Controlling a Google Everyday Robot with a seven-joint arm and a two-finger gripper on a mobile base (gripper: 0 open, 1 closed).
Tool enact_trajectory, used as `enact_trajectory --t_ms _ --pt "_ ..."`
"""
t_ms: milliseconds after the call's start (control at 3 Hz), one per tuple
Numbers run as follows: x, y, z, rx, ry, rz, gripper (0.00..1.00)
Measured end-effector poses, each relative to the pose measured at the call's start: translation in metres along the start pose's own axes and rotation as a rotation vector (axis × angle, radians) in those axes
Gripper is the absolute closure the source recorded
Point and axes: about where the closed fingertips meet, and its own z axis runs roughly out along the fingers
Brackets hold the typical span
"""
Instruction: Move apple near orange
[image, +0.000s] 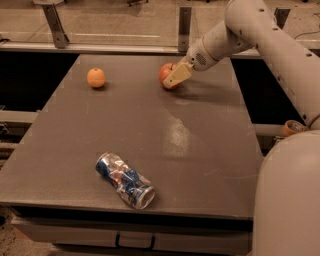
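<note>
The red apple (164, 73) sits at the far middle-right of the dark table (150, 130). My gripper (175, 76) reaches in from the right and is closing around the apple; its tan near finger (178, 75) covers the apple's right side. The apple rests at table level. The small orange (96, 77) lies at the far left of the table, well apart from the apple and to its left.
A crushed blue and silver can (125, 181) lies on its side near the table's front edge. A metal rail with posts (184, 22) runs behind the table. My arm (260, 35) spans the right side.
</note>
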Motion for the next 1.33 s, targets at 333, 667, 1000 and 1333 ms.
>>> enact_trajectory --t_ms 333,667,1000,1333 --pt "0.000 0.020 -0.003 -0.057 -0.001 -0.017 0.65" --pt "-0.013 0.038 -0.023 -0.106 -0.055 -0.053 0.87" --pt "-0.013 0.039 -0.020 -0.113 -0.055 -0.053 1.00" --pt "-0.013 0.039 -0.020 -0.113 -0.055 -0.053 1.00"
